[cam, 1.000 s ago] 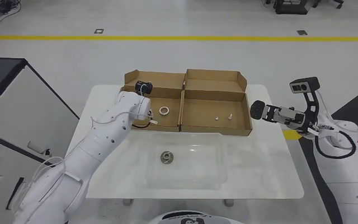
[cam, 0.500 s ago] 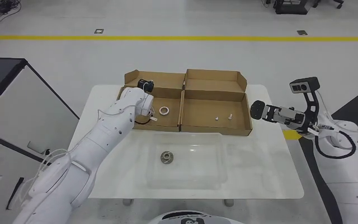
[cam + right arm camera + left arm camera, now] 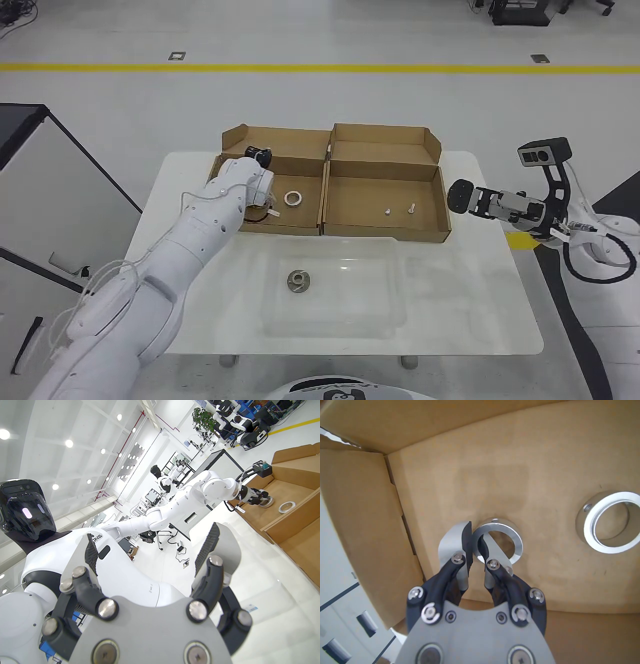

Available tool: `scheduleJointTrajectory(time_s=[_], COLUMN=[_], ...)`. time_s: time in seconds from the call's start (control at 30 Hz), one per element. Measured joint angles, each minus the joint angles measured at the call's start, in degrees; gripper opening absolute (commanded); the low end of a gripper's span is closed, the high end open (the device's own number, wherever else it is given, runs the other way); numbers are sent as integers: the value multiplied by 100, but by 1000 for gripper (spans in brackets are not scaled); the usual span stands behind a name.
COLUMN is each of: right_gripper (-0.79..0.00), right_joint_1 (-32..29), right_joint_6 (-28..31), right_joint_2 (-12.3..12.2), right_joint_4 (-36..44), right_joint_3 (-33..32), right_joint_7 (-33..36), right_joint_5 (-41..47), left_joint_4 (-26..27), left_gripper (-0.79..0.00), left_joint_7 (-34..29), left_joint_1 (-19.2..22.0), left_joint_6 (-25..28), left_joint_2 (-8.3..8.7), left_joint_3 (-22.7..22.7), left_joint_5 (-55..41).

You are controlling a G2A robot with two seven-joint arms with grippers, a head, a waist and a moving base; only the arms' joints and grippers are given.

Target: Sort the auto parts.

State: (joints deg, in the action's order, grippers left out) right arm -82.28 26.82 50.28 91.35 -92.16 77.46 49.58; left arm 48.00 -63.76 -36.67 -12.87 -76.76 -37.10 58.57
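Observation:
My left gripper is low inside the left cardboard box and shut on a silver metal ring, one finger inside the ring and one outside its wall. A second, larger silver ring lies flat on the box floor beside it, also seen from above. From the right wrist view, the left gripper and the loose ring show far off. My right gripper is open with nothing in it, and hovers off the right box's right side.
The right cardboard box holds two small screws. A clear plastic tray near the table's front holds one grey metal part. Both boxes have raised flaps at the back.
The left arm has shifted a little toward the back left of the left box. The right arm has stayed where it was.

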Motion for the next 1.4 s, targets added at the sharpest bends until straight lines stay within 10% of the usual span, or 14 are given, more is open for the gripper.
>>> scheduleJointTrajectory(time_s=[0.47,1.03,1.4], right_gripper=[0,0,0], right_joint_1=[0,0,0], right_joint_6=[0,0,0], right_joint_2=[0,0,0], right_joint_4=[0,0,0], right_joint_3=[0,0,0], right_joint_7=[0,0,0], right_joint_5=[0,0,0], left_joint_4=[547,4741,5365], left_gripper=[0,0,0], left_joint_7=[73,-2235,-2424], left_joint_1=[-58,-1172,-1308], left_joint_6=[22,680,636], left_joint_2=[39,516,489], left_joint_3=[-276,-1111,-779], left_joint_5=[392,1061,663])
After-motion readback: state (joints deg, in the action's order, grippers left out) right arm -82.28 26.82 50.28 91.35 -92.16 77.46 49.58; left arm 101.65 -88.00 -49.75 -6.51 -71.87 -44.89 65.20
